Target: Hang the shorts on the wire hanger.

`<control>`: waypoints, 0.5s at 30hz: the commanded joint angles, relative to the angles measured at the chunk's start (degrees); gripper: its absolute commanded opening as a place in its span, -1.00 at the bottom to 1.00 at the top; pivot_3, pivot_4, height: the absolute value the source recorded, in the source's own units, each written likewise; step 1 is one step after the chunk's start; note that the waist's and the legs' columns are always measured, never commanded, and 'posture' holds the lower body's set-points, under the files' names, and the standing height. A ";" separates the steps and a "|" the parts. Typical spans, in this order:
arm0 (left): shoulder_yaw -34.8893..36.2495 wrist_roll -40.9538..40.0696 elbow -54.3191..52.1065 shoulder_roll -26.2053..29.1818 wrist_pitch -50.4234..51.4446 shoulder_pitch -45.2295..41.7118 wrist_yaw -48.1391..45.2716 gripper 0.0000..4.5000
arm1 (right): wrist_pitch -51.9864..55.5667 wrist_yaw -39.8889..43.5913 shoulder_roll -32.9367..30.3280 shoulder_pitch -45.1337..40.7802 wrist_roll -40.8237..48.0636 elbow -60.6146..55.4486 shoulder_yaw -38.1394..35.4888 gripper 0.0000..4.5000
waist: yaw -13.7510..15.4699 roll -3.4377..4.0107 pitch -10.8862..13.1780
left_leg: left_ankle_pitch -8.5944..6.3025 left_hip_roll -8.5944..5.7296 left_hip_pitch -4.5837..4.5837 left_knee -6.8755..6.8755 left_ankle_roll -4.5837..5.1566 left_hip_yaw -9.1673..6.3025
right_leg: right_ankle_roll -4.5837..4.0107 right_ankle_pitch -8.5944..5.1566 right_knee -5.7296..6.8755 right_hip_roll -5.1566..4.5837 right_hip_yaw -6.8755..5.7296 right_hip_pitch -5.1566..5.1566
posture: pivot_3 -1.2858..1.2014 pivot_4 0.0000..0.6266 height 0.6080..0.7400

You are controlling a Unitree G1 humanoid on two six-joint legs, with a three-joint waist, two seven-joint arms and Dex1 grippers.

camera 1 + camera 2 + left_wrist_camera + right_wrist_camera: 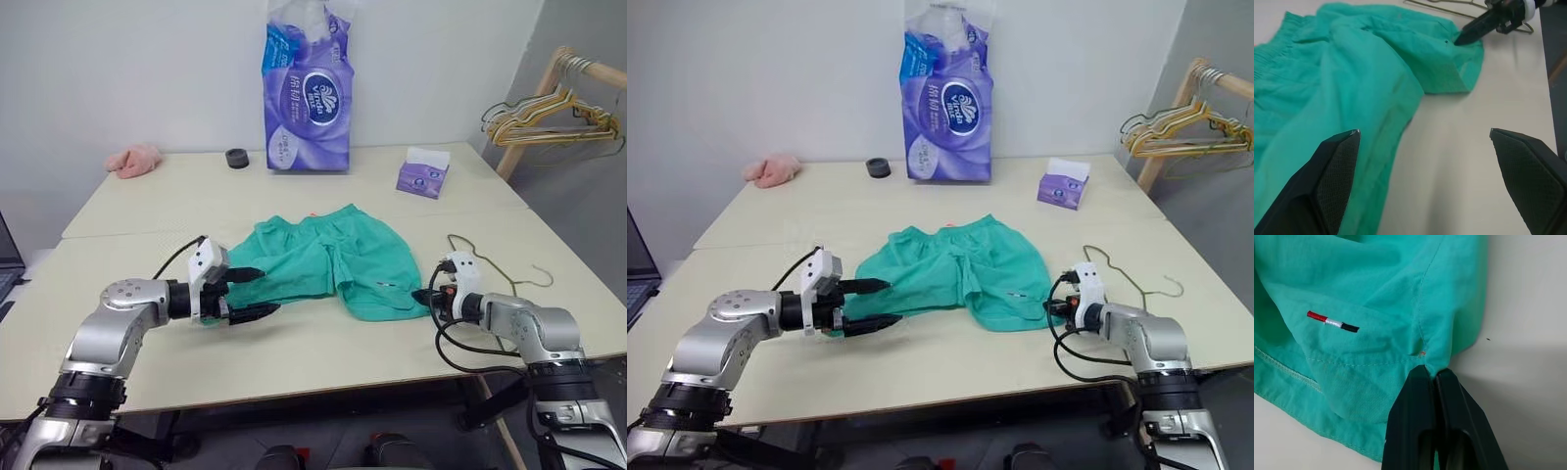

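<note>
The shorts (328, 259), teal-green with a gathered waistband, lie spread flat and slightly rumpled at the centre of the frame, waistband toward the top, legs toward the bottom. A small red-white-black tab marks the right leg. The hanger (500, 266), thin dark wire, lies flat just right of them.

Plain room, pale table (323, 362), hanger rack (534, 108)
</note>
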 commanded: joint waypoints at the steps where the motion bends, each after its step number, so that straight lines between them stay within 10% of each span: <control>1: 4.22 -2.86 1.06 0.43 1.34 -5.81 0.23 1.00 | 1.03 0.20 2.11 -0.63 1.49 -7.14 2.15 -0.99 | -0.16 0.03 0.03 | 0.00 0.00 -0.01 0.00 0.00 0.00 | 0.00 0.00 0.01 0.00 0.01 -0.02 | 0.00 -1.00 1.00; 10: 4.00 -4.38 4.46 2.10 6.53 -18.02 -3.42 1.00 | 4.16 -0.21 21.56 -4.69 1.73 -12.74 23.69 -0.99 | -1.75 0.08 0.07 | -0.09 0.56 -0.11 -0.05 -0.05 -0.27 | 0.00 0.00 0.25 0.23 0.04 -0.33 | 0.00 -0.98 1.00; 15: 1.48 -2.65 3.14 2.91 6.58 -15.69 -5.75 1.00 | -2.64 1.30 21.95 -9.40 -2.84 -6.11 26.06 -0.99 | -1.73 0.06 0.06 | -0.16 0.54 -0.12 0.03 -0.18 -0.34 | -0.01 0.00 0.23 0.20 -0.02 -0.31 | 0.01 -0.99 1.00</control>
